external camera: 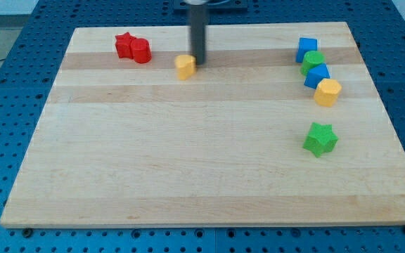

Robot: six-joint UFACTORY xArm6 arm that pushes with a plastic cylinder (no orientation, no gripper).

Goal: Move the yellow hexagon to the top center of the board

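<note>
My tip (200, 63) is touching the right side of a yellow block (184, 67) near the board's (188, 169) top centre; having no fingers, I am clamping nothing.

Bright, even light; soft short shadows — slightly blurred.

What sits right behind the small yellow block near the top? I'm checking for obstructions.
My tip stands just behind the yellow block, toward its right. Bare board lies beyond; the rod covers a thin strip of it.
</note>
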